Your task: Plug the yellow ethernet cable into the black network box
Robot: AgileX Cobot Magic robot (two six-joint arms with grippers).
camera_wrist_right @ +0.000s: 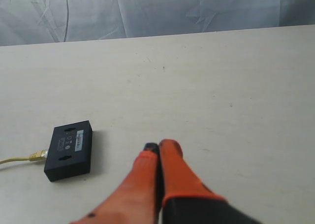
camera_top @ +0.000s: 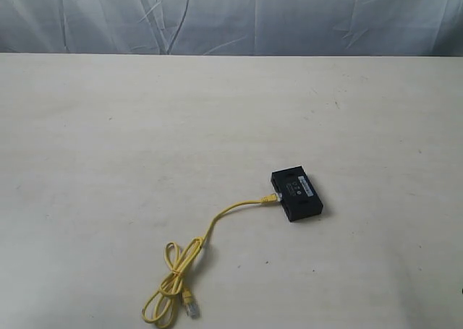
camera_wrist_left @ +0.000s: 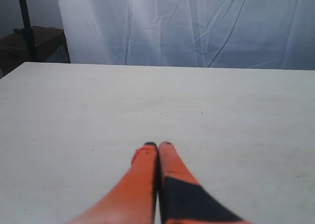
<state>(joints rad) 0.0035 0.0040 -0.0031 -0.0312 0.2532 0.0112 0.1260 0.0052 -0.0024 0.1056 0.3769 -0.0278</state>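
Note:
The black network box (camera_top: 296,194) lies flat on the table right of centre, pale label strip on top. The yellow ethernet cable (camera_top: 217,219) has one plug at the box's left side, seemingly seated in a port; its other end coils near the front edge, with a clear plug (camera_top: 191,306) lying loose. The right wrist view shows the box (camera_wrist_right: 69,148) and the cable's plugged end (camera_wrist_right: 37,155). My right gripper (camera_wrist_right: 158,146) is shut and empty, raised well above the table, short of the box and to its right. My left gripper (camera_wrist_left: 158,144) is shut and empty over bare table. Neither gripper shows in the exterior view.
A pale table (camera_top: 145,141) fills the scene, backed by a wrinkled white-blue curtain (camera_top: 231,14). A dark stand and brown box (camera_wrist_left: 29,39) sit past the table's far corner in the left wrist view.

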